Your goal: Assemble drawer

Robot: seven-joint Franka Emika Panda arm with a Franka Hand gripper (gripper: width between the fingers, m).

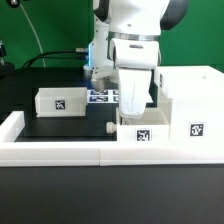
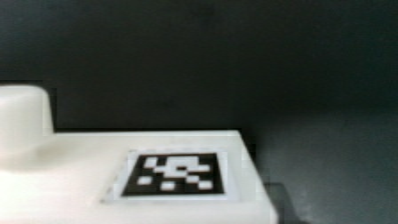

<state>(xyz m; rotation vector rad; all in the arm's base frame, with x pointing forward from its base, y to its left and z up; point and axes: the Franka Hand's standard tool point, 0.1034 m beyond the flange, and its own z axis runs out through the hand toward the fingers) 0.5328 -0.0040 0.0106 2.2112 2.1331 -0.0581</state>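
The tall white open-fronted housing (image 1: pixel 186 103) stands at the exterior view's right, with a tag (image 1: pixel 196 129) on its near face. One white tray (image 1: pixel 140 130) with a tag sits right beside it, against the front wall. My gripper (image 1: pixel 133 108) hangs straight over this tray, its fingertips down at the tray's top. The jaws are closed on the tray's wall. The wrist view shows that tray's tagged white face (image 2: pixel 175 172) very close, with a rounded white part (image 2: pixel 18 120) beside it. The second tray (image 1: pixel 59 101) stands apart at the exterior view's left.
The marker board (image 1: pixel 103 97) lies on the black table behind the gripper. A low white wall (image 1: pixel 60 150) borders the table's front and left edge. Cables and a green backdrop are at the back.
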